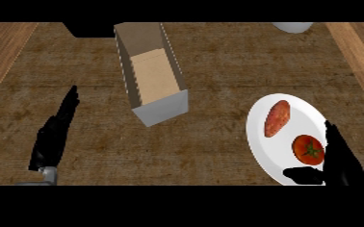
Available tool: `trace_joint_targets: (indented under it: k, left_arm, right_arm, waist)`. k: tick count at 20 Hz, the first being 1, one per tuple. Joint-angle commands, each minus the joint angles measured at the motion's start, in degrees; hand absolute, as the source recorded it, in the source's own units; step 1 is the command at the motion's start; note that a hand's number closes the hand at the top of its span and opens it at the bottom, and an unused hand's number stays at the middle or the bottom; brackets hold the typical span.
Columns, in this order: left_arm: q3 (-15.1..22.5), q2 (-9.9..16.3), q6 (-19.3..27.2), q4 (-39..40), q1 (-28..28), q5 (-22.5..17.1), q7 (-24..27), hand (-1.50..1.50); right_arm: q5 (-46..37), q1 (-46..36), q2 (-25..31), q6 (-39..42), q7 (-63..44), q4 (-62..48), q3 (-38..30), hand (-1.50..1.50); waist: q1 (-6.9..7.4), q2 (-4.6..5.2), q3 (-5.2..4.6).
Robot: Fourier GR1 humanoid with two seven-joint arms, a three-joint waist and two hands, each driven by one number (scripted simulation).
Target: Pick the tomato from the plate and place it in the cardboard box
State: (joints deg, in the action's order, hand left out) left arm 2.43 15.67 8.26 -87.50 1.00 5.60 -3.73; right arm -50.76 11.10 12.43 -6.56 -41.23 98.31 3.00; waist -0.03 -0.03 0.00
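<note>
The tomato (308, 149) lies on the white plate (265, 144) at the lower right of the bench (227, 77), in the plate's lower right part. It is round, so it has no clear long axis; its green stem star faces up toward the head view. Just above and left of it on the same plate lies a reddish oblong vegetable (277, 118), apart from the tomato, its long axis running from the upper right down to the lower left.

The right robot hand (340, 161) is at the plate's right edge, its fingers straight along the tomato's right side and its thumb lying below the tomato; the fingers are held together beside the fruit and I cannot tell whether they touch it.

The left robot hand (54, 133) shows at the lower left, fingers straight and together, pointing up the view, resting and holding nothing.

The cardboard box (150, 72) stands well left of the plate, near the middle top, open on top, its long axis running from the far edge toward the robot with a slight lean to the right
</note>
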Motion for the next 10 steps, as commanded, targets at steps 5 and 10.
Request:
trace_joint_targets:
  k: [5, 10]
  left_arm:
    - [-1.1, -2.5, -2.0, -0.7, -0.1, 2.2, -1.0, 0.0]
    - [-5.0, 0.5, -5.2, -3.1, -0.6, 1.0, -3.2, 0.0]
  right_arm:
    - [-1.9, -3.0, -1.3, 3.0, 0.9, -4.2, -0.9, -1.5]
    - [1.7, -2.0, -1.7, 1.7, 5.3, -6.2, -3.5, 1.5]
  waist:
    - [0.04, 0.01, 0.0]
    - [0.04, -0.01, 0.01]
